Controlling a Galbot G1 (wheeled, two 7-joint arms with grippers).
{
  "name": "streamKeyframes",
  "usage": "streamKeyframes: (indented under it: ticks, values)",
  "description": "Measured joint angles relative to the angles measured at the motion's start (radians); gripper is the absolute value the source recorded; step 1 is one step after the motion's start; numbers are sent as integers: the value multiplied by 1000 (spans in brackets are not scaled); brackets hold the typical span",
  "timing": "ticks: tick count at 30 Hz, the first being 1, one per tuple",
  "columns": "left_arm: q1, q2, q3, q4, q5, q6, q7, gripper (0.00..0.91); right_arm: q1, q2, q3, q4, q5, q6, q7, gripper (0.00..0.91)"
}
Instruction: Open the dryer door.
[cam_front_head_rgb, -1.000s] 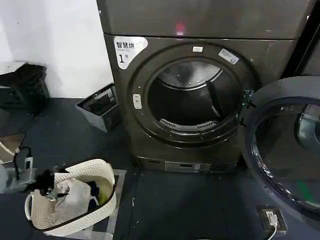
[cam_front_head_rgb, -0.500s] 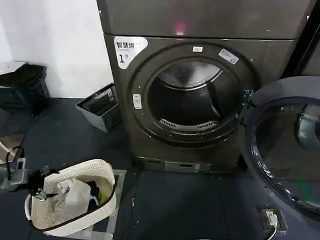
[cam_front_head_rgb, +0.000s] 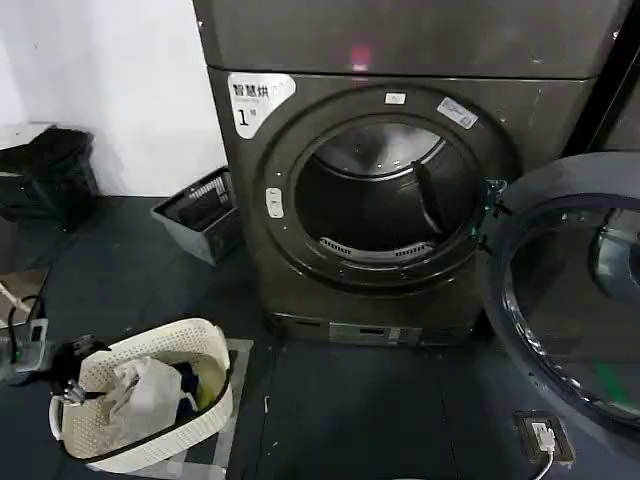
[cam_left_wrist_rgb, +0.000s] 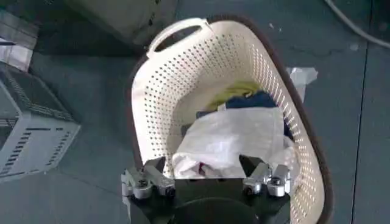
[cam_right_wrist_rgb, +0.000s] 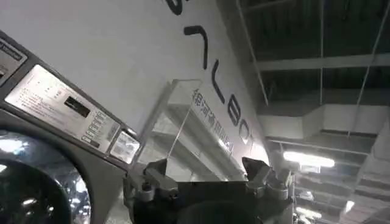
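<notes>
The dryer door (cam_front_head_rgb: 565, 300) is seen swung fully out to the right of the machine, hinged at the right edge of the round opening, its dark grey inner side and tinted glass turned toward the room. The drum (cam_front_head_rgb: 375, 195) lies exposed and looks empty. Judged from this, the task itself appears done: the door is wide open, and nothing is left but, perhaps, withdrawing the arms.

The left gripper (cam_left_wrist_rgb: 207, 176) is held over the near rim of a white perforated laundry basket (cam_left_wrist_rgb: 152, 91), which stands on the dark floor (cam_front_head_rgb: 330, 410) at the lower left, close to the dryer. Its fingers (cam_left_wrist_rgb: 155, 170) are spread apart and nothing is held between them; a white cloth (cam_left_wrist_rgb: 228, 140) and some darker clothes lie in the basket below. In the head view this gripper (cam_front_head_rgb: 65, 375) is seen at the basket's left rim.

The right gripper (cam_right_wrist_rgb: 207, 176) is pointed upward, toward a wall and ceiling, with a control panel (cam_right_wrist_rgb: 61, 106) of a machine beside it. Its fingers (cam_right_wrist_rgb: 262, 170) are likewise parted and empty.

A grey crate (cam_front_head_rgb: 200, 215) rests against the dryer's left lower corner.
</notes>
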Motion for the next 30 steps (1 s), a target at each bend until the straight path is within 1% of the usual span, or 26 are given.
streamKeyframes:
  ticks: [12, 26, 30]
  values:
    - [4, 7, 1, -5, -9, -10, 1, 907, -13, 4, 35, 2, -1, -3, 0, 907]
    - [5, 11, 3, -6, 25, -13, 10, 907, -15, 18, 35, 14, -1, -5, 0, 907]
    - [5, 9, 3, -1, 31, -18, 10, 907, -13, 23, 26, 11, -18, -10, -3, 907]
